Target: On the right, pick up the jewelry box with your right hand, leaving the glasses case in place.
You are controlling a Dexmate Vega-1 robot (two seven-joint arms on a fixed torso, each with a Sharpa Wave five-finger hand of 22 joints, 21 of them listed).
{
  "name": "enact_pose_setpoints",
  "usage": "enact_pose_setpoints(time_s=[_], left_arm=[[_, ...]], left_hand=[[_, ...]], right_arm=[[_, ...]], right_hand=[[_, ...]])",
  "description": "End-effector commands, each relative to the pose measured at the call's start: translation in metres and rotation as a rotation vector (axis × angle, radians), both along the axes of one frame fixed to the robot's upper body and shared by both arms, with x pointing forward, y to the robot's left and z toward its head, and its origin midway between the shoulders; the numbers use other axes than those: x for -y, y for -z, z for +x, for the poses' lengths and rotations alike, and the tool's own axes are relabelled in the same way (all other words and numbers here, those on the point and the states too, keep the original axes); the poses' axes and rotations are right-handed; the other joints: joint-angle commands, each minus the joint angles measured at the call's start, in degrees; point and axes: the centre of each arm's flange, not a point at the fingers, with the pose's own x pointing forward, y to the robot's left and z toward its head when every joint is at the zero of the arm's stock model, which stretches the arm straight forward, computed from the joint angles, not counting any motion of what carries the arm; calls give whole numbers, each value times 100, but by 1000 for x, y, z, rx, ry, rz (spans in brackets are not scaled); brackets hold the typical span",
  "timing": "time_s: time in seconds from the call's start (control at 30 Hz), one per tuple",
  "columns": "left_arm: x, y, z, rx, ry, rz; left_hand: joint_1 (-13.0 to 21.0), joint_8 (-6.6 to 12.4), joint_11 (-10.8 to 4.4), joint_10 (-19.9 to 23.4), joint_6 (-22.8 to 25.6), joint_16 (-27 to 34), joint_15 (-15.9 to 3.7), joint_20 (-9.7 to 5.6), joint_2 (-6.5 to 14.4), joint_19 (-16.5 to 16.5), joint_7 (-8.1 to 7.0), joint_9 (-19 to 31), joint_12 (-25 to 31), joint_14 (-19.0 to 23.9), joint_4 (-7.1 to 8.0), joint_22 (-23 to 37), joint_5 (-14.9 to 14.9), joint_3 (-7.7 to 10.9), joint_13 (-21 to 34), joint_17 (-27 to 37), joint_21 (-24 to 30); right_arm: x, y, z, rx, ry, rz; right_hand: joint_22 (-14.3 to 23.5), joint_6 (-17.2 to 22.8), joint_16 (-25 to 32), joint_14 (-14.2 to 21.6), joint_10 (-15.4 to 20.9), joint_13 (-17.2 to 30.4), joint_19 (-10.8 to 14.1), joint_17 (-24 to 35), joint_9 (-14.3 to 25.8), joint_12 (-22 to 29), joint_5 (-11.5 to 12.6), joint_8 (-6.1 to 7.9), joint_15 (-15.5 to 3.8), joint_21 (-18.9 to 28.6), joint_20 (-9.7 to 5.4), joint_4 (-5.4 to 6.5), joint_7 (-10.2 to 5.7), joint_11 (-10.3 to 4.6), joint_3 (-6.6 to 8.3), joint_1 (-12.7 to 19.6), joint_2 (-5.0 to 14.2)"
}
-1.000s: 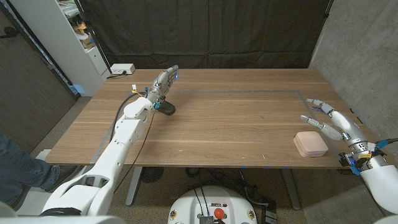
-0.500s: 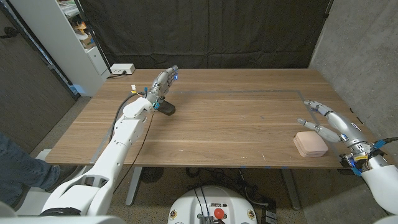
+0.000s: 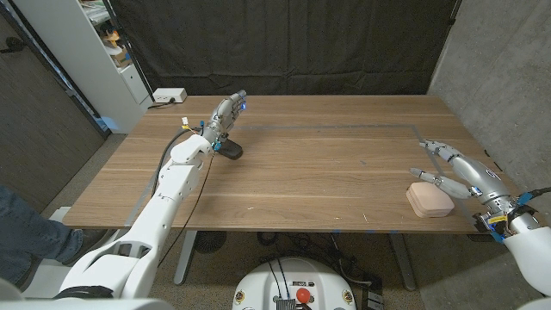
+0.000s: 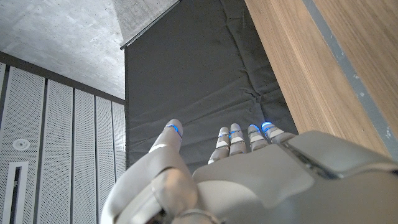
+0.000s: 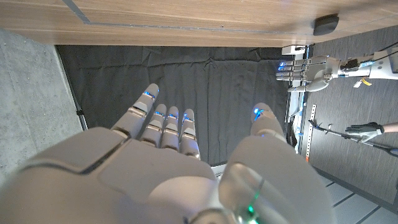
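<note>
The jewelry box (image 3: 430,200) sits near the table's (image 3: 327,172) right front corner, a pale pink rounded-square case lying flat. My right hand (image 3: 461,169) hovers just beyond and to the right of it, fingers spread, holding nothing; the thumb (image 3: 428,180) reaches down close to the box's far edge (touching or not, I can't tell). In the right wrist view the same hand (image 5: 180,168) shows fingers apart and empty.

My guess on handling: small and light, rigid shell, smooth and maybe a bit slippery, with a seam around the middle hinting at a lid that could pop under an uneven squeeze. I'd take it across two opposite sides, thumb on one and fingers on the other, low enough to catch the base and not only the lid.

The glasses case (image 3: 229,151), dark, lies on the far left beside my left hand (image 3: 224,114), whose fingers look extended and empty (stays put).
</note>
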Motion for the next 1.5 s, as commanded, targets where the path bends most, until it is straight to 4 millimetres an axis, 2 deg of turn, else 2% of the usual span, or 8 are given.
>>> enact_pose_setpoints(time_s=[0.03, 0.23, 0.37, 0.4, 0.67, 1.03, 1.27, 1.5], left_arm=[[1, 1, 3, -6, 2, -6], [1, 3, 5, -9, 1, -10], [1, 4, 5, -11, 2, -12], [1, 4, 6, -12, 5, -14], [3, 3, 6, -10, 5, -17], [4, -1, 4, -7, 3, -18], [6, 0, 4, -7, 5, -21], [6, 1, 5, -11, 5, -25]], left_hand=[[19, -3, 23, 14, 11, 21, 30, 43, 37, -6, 13, 19, 24, -9, -23, 28, 25, 33, 10, 32, 28], [18, -6, 24, 14, 2, 20, 33, 60, 38, -11, 12, 19, 24, -13, -23, 28, 25, 34, 10, 33, 26], [17, -3, 23, 21, 8, 20, 33, 65, 39, -14, 6, 19, 27, -14, -22, 28, 26, 35, 10, 33, 26], [17, -3, 20, 28, 9, 20, 32, 66, 39, -17, 7, 19, 30, -14, -22, 28, 26, 35, 10, 33, 25], [15, 1, 7, 43, 19, 20, 40, 75, 39, -19, 2, 19, 36, -15, -21, 29, 26, 35, 11, 34, 25], [11, 4, 5, 41, 27, 22, 45, 93, 39, -24, -6, 20, 35, -15, -19, 29, 25, 36, 12, 35, 24], [9, 5, 8, 41, 32, 22, 48, 113, 39, -24, -6, 20, 34, -17, -18, 30, 25, 36, 12, 36, 25], [20, 15, -9, 44, 62, 23, 51, 141, 67, -23, -2, 20, 35, -19, -16, 30, 31, 53, 12, 36, 27]], right_arm=[[1, -2, -1, -37, 30, -52], [1, -3, 0, -60, 43, -73], [2, -4, 0, -72, 53, -84], [2, -4, 0, -75, 56, -83], [2, -4, 1, -95, 76, -103], [6, -3, -1, -135, 117, -133], [4, -5, -1, -185, 158, -202], [-1, -7, -2, -212, 208, -245]], right_hand=[[19, -10, 1, -32, -42, 30, -30, -8, 9, -17, 65, 10, 90, 0, 65, -24, -145, -19, 16, 88, -38], [19, -32, 6, -43, -77, 33, -6, -8, 13, -16, 123, 2, 175, 22, 308, -19, -210, -85, 11, 146, -78], [22, -43, 13, -67, -116, 37, 70, -6, 18, -14, 194, 2, 191, 53, 725, -5, -274, -159, 11, 218, -103], [25, -33, 19, -72, -131, 38, 136, -5, 19, -12, 223, 6, 192, 74, 877, 2, -298, -195, 14, 253, -108], [29, -38, 13, -115, -169, 39, 195, -3, 21, -19, 248, 4, 228, 86, 964, 11, -390, -240, 14, 282, -113], [32, -196, -16, -241, -341, 41, 164, -1, 23, -61, 283, -49, 312, 57, 1020, 17, -476, -174, 12, 336, -128], [36, -625, -38, -419, -612, 44, 36, -2, 27, -91, 334, -141, 454, 12, 1031, 17, -559, -112, 0, 436, -168], [39, -905, -47, -539, -833, 46, -82, -1, 30, -108, 367, -160, 526, -10, 1037, 29, -542, -68, -31, 470, -208]])
